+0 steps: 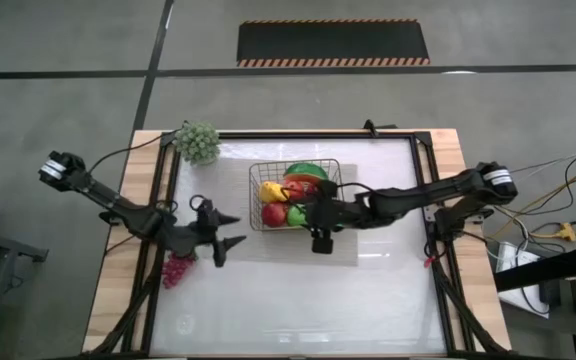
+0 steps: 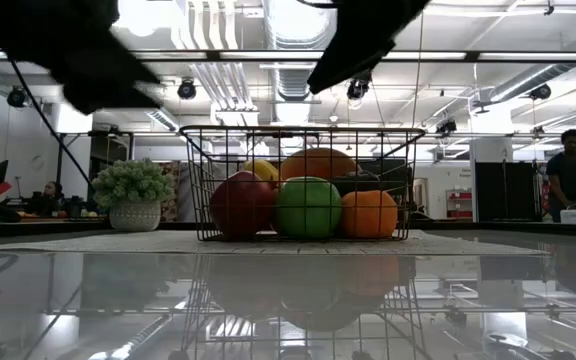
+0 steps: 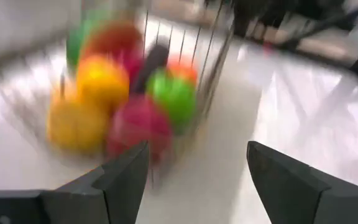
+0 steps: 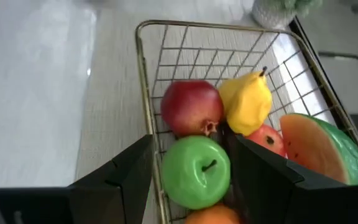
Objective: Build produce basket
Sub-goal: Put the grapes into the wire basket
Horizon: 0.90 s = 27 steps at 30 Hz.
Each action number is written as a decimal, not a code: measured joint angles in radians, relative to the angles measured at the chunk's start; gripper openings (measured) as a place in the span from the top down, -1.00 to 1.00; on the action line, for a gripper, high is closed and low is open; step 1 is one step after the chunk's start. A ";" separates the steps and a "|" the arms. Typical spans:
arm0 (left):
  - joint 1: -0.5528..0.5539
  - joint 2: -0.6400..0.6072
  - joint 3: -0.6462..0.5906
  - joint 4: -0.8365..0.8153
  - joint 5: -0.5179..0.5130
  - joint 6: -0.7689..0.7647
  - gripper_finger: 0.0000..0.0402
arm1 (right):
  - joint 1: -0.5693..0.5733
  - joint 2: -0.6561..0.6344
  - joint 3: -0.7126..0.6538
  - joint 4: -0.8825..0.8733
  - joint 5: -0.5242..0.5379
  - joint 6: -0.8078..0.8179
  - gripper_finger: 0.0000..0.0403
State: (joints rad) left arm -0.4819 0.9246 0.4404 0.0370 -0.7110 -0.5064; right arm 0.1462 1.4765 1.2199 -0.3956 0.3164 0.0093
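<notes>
The dark wire basket (image 1: 255, 205) stands on a pale mat mid-table. It holds red apples, a green apple (image 4: 196, 171), a yellow pear (image 4: 247, 101), a watermelon slice (image 4: 319, 146) and an orange (image 2: 370, 214). A dark-red bunch of grapes (image 1: 176, 268) lies on the table near its left edge. My left gripper (image 1: 234, 231) is open just left of the basket, pointing toward it, with the grapes behind it. My right gripper (image 1: 313, 213) is open and hovers above the basket's near side; in its wrist view the fingers stand either side of the green apple, clear of it.
A pale grey-green bunch in a white pot (image 1: 197, 142) stands at the table's far left corner. The glossy table has raised wooden edges (image 1: 128, 230). Cables hang off the right side. In the low view a person (image 2: 568, 170) stands far behind the table.
</notes>
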 joint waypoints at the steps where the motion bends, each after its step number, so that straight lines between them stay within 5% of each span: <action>1: -0.009 -0.001 0.022 -0.110 0.017 -0.111 -0.26 | 0.005 -0.015 -0.029 0.028 0.000 -0.007 0.00; 6: -0.008 0.017 0.141 -0.625 0.220 -0.607 -0.26 | 0.007 -0.087 -0.170 0.206 -0.001 -0.021 0.00; 10: 0.005 0.091 0.187 -0.930 0.426 -0.828 -0.26 | 0.007 -0.128 -0.268 0.334 -0.001 -0.013 0.00; 13: 0.004 0.164 0.202 -1.036 0.544 -0.839 -0.26 | 0.007 -0.147 -0.312 0.388 -0.001 -0.002 0.00; 27: 0.009 0.369 0.220 -1.125 0.728 -0.754 -0.26 | 0.007 -0.150 -0.328 0.436 -0.001 -0.025 0.00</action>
State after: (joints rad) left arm -0.4732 1.2936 0.6606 -1.0878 0.0172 -1.2600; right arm 0.1532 1.3266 0.8915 0.0408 0.3153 -0.0155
